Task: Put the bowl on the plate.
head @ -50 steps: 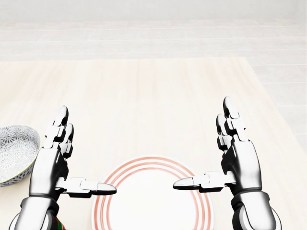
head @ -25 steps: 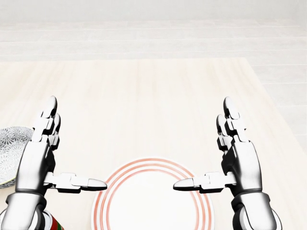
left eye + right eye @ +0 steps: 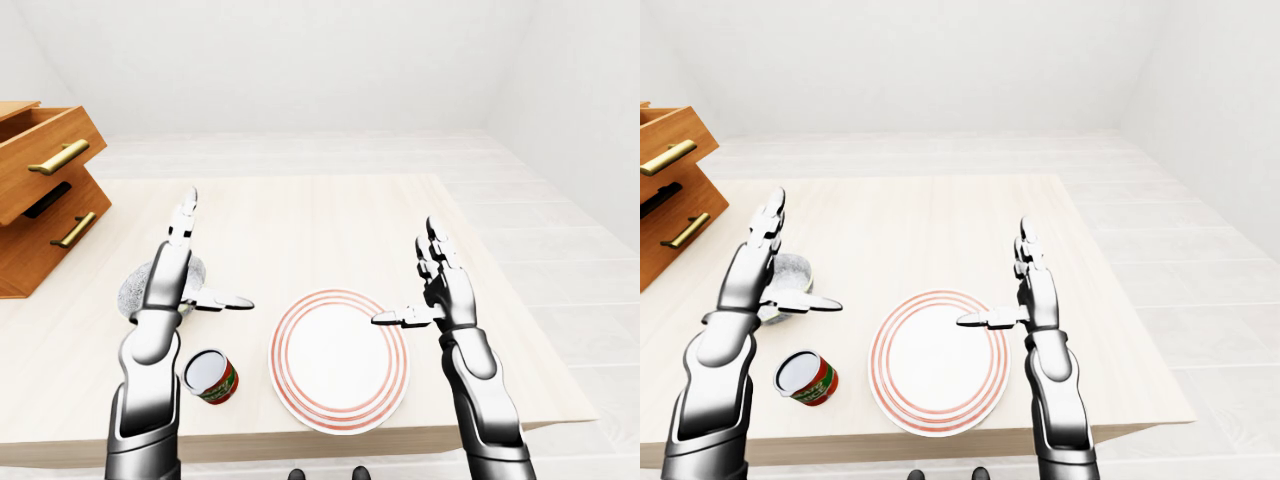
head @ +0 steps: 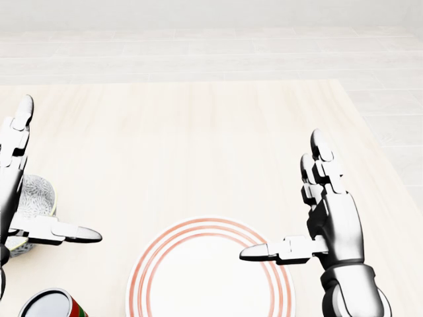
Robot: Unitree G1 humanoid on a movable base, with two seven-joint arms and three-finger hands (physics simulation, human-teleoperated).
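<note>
The white plate [image 4: 210, 274] with red rings lies at the bottom centre of the head view, with nothing on it. The grey patterned bowl [image 4: 34, 195] sits on the table to the plate's left, half hidden by my left hand. My left hand [image 4: 59, 168] is open, with its fingers upright along the bowl's left side and its thumb [image 4: 66, 231] reaching across below the bowl. My right hand [image 4: 281, 195] is open beside the plate's right rim, and its thumb points left over the rim.
A red can [image 3: 210, 377] lies near the table's bottom edge, between the bowl and the plate. A wooden drawer unit [image 3: 40, 190] with brass handles stands at the table's left. The table's right edge [image 3: 500, 300] runs just past my right hand.
My left hand has moved left, away from the plate and up to the bowl, uncovering the can at the bottom left of the head view. The right hand has barely moved.
</note>
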